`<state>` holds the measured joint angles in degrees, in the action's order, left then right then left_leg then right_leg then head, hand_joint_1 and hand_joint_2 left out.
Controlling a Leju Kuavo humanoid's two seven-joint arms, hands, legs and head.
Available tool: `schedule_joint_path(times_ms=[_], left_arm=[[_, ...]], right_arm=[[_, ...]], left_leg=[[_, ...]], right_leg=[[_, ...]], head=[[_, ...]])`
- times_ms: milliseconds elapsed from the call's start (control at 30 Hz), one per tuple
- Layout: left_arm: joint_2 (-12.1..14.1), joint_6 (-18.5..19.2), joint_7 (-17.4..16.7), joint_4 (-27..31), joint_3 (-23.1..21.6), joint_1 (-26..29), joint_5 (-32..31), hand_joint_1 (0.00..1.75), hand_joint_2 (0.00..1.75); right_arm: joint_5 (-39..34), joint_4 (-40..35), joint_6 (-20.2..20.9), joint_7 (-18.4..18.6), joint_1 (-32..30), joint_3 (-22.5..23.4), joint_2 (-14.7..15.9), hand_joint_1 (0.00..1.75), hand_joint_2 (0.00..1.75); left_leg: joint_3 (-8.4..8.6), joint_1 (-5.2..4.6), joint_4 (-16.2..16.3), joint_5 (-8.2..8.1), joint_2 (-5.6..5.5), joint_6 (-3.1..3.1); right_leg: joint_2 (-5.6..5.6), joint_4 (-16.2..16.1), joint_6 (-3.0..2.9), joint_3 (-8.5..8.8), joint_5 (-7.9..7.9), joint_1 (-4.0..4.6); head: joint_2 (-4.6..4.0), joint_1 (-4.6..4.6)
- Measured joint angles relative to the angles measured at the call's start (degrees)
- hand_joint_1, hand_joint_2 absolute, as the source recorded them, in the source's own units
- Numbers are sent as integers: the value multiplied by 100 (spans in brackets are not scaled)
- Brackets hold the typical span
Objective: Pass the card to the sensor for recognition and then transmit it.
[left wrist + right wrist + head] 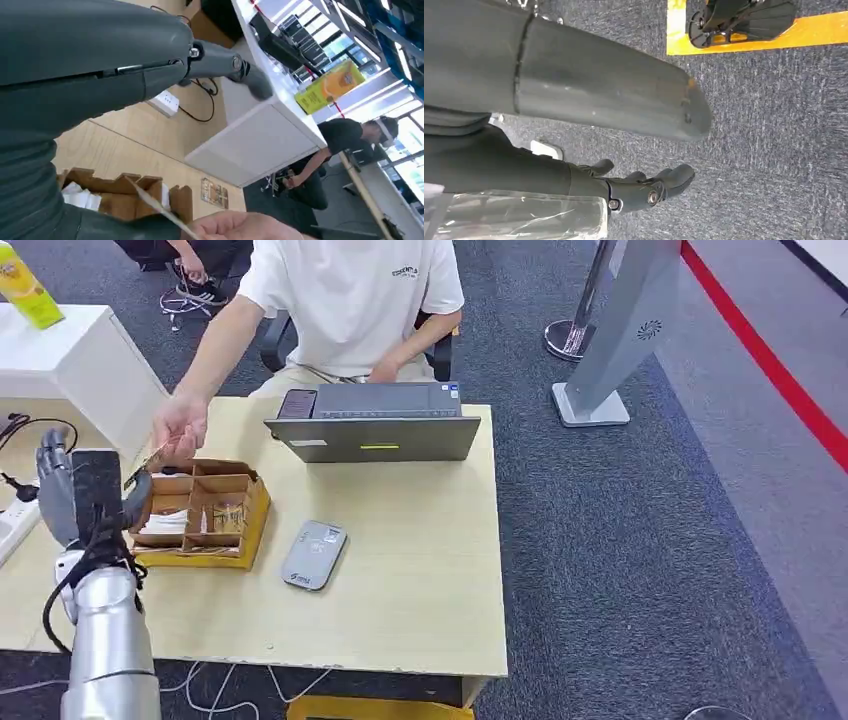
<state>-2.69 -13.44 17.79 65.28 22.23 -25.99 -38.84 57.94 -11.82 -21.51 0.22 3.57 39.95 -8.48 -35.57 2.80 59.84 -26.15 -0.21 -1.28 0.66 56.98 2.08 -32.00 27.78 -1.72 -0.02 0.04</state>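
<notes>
The left hand is raised beside the cardboard organizer, fingers spread, with a thin card between its thumb and a person's hand. Whether the thumb pinches it I cannot tell. A loose grip could drop the card short of the grey card reader on the surface. The right hand hangs empty, fingers loosely curled.

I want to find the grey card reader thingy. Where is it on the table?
In the head view the grey card reader lies flat on the wooden table, just right of the cardboard box and in front of the laptop.
</notes>
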Motion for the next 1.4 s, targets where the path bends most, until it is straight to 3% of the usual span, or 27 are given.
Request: schedule_joint_path(times_ms=[567, 1133, 1300, 1400], left_arm=[[501, -881, -1005, -1602, -1445, -1333, -2426, 175, 175], [848, -2094, -1862, -3215, -2784, -2467, -4640, 175, 175], [671, -1644, -1691, -3178, -3077, -2323, -4762, 175, 175], [483, -1155, -1797, -2606, -3489, -1792, -4793, 175, 175]], right_arm=[[332, 0, 103, 96, 1, -28, 0, 0, 0], [629, 26, 173, 236, 0, -28, -9, 0, 0], [557, 31, 122, 236, -2, 28, -24, 0, 0], [494, 31, 63, 238, -1, 98, -50, 0, 0]], left_leg=[[0, 0, 0, 2, 1, 0], [0, -1, 0, 4, 0, -2], [0, -3, 0, 4, -3, -2], [-2, -11, 0, 3, -4, -1]], right_leg=[[3, 3, -2, 0, -2, 0], [4, 5, -2, 0, -2, 0], [0, 3, -2, 2, -1, -3], [0, 3, -1, 2, -1, -10]], head=[[0, 0], [0, 0], [0, 0], [0, -2]])
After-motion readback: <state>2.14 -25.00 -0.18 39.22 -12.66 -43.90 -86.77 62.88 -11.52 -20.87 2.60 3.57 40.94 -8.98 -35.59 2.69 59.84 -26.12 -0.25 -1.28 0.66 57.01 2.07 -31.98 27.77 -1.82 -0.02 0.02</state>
